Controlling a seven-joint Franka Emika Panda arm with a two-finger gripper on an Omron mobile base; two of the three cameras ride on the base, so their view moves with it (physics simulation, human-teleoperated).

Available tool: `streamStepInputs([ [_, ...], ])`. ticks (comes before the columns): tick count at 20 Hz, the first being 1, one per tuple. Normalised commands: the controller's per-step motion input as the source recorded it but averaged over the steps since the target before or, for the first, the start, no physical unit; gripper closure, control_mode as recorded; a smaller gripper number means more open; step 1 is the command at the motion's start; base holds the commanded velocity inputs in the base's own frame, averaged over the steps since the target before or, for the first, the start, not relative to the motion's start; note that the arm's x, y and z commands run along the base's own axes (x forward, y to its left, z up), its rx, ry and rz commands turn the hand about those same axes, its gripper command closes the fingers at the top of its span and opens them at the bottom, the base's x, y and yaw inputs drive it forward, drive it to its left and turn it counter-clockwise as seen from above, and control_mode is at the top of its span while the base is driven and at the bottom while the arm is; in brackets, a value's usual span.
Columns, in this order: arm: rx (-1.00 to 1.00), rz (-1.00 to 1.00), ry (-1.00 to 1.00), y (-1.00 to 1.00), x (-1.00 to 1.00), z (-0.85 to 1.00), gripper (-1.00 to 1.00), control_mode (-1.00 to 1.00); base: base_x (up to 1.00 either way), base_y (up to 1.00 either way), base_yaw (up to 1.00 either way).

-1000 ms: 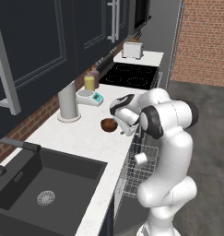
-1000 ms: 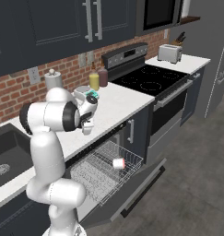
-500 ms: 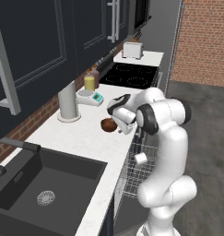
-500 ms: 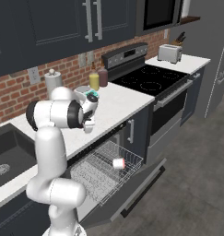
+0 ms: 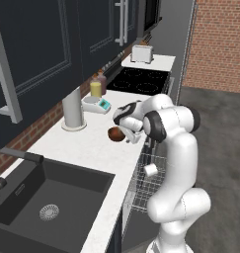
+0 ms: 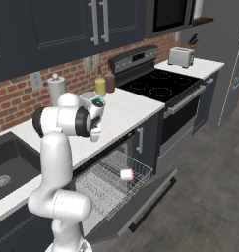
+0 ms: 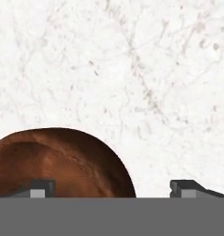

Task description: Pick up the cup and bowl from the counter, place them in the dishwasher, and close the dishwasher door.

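Claw: the gripper [image 7: 111, 188] stands wide apart and holds nothing; in the hand view one dark fingertip sits over the bowl's rim and the other over bare counter, so the jaws straddle the rim's near edge without pinching it.
Bowl: the bowl [image 5: 116, 134], dark brown and shallow, sits on the counter [image 5: 87, 148] near its front edge, right under the hand and above the open dishwasher; whether a fingertip touches it I cannot tell.
Cup: the cup [image 6: 126, 174] lies on its side in the pulled-out wire rack [image 6: 108, 184], so its half of the loading looks done.
Dishwasher: the dishwasher [image 6: 94, 170] is open, rack drawn forward, with room beside the cup for a second piece.
Door: the dishwasher door [image 6: 140, 206] hangs dropped down below the rack, not yet shut.
Other things: a paper-towel roll [image 5: 72, 109], a yellow jar [image 5: 96, 88] and a small white and teal item [image 5: 96, 104] stand further back by the wall, apart from the work.
Done so far: one of two dishes is stowed, as I judge it.
Left: grip the bowl, carry it over the counter edge into the rack, then lift the door closed.
Step in hand: lining up on the bowl's rim for the pinch, by my reading.
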Motion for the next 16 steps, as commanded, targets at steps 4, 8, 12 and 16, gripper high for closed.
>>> streamStepInputs([
  [4, -0.06, 0.0, 0.07, 0.0, 0.0, -0.38, 1.0, -1.0, 0.0, 0.0, 0.0],
  [8, -0.04, 0.0, 0.05, 0.0, -0.04, -0.31, 1.0, -1.0, 0.0, 0.0, 0.0],
  [12, 0.0, -0.01, 0.0, -0.11, -0.44, -0.16, 1.0, -1.0, 0.0, 0.0, 0.0],
  [16, 0.0, -0.03, -0.01, -0.58, -0.9, -0.01, 1.0, -1.0, 0.0, 0.0, 0.0],
])
